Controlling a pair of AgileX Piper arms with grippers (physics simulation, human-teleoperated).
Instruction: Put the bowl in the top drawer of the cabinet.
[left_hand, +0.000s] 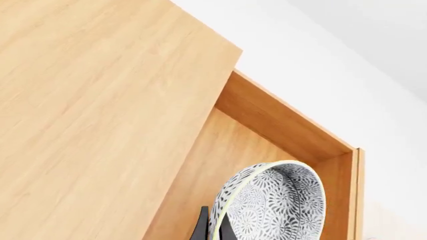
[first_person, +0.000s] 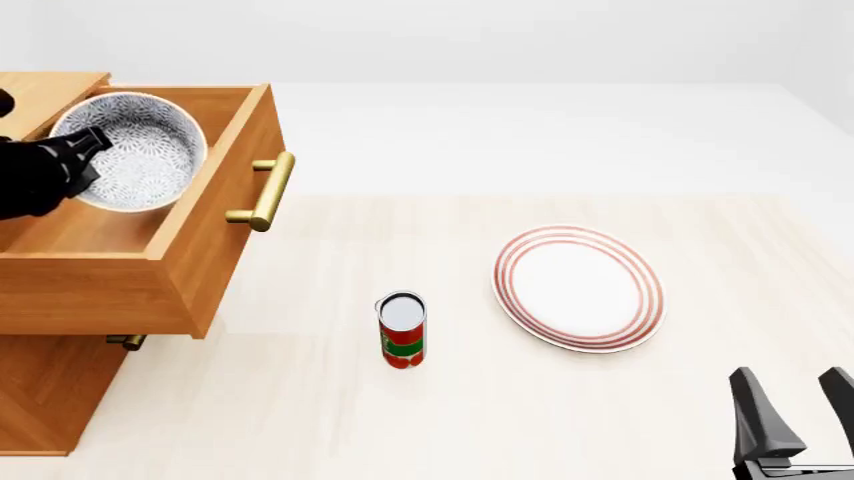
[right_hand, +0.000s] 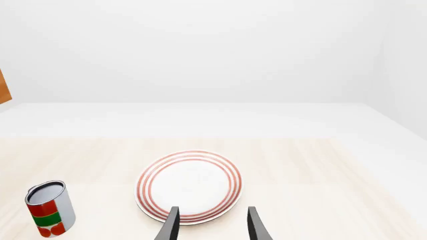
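The blue-grey speckled bowl (first_person: 140, 150) hangs tilted over the inside of the pulled-out top drawer (first_person: 200, 240), its opening facing up and toward the camera. My left gripper (first_person: 88, 157) is shut on the bowl's rim at its left side. In the left wrist view the rim of the bowl (left_hand: 273, 200) sits between the two dark fingers (left_hand: 200, 229), with the drawer's wooden wall (left_hand: 280, 122) behind. I cannot tell whether the bowl touches the drawer floor. My right gripper (first_person: 795, 405) stands open at the table's near right, holding nothing.
The wooden cabinet (first_person: 47, 400) fills the left side, with a brass bar handle (first_person: 271, 190) on the open drawer. A red and green can (first_person: 402, 329) stands mid-table. A white plate with red rings (first_person: 579, 287) lies right of it, just ahead of my right gripper (right_hand: 212, 226).
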